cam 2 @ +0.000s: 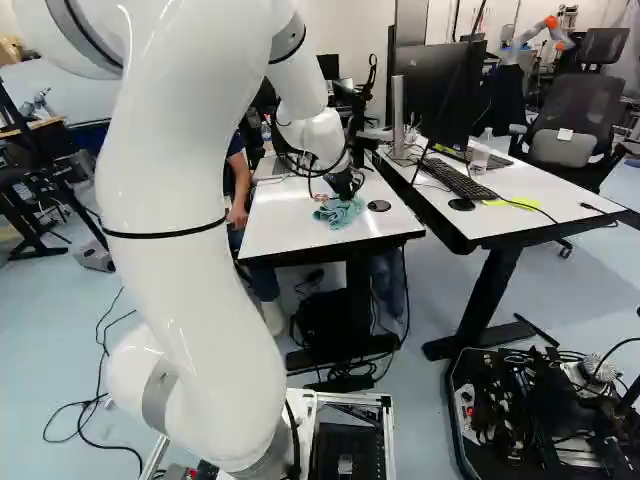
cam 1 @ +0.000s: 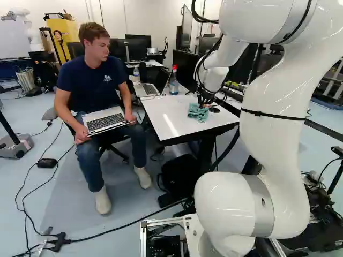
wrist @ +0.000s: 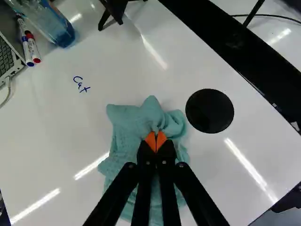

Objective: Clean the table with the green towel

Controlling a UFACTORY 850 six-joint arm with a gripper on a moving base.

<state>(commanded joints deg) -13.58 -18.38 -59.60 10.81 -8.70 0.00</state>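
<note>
My gripper [cam 1: 204,103] reaches down onto the white table [cam 1: 166,126], over the bunched blue-green towel [cam 1: 198,112]. In the wrist view the gripper [wrist: 155,141] has its orange pads together, pinching a fold of the towel [wrist: 127,129]. The rest of the cloth lies crumpled on the tabletop, spreading around and under the fingers, which hide part of it. Blue handwritten marks [wrist: 82,84] stand on the white surface, ahead of the gripper and off to one side, apart from the towel.
A black disc [wrist: 209,111] lies close beside the towel. Farther off are a bottle [cam 1: 174,80], markers [wrist: 32,47] and a laptop [cam 1: 146,89]. A person [cam 1: 99,80] sits beside the table with another laptop. A second desk [cam 2: 520,197] adjoins it; another robot [cam 2: 535,35] stands far back.
</note>
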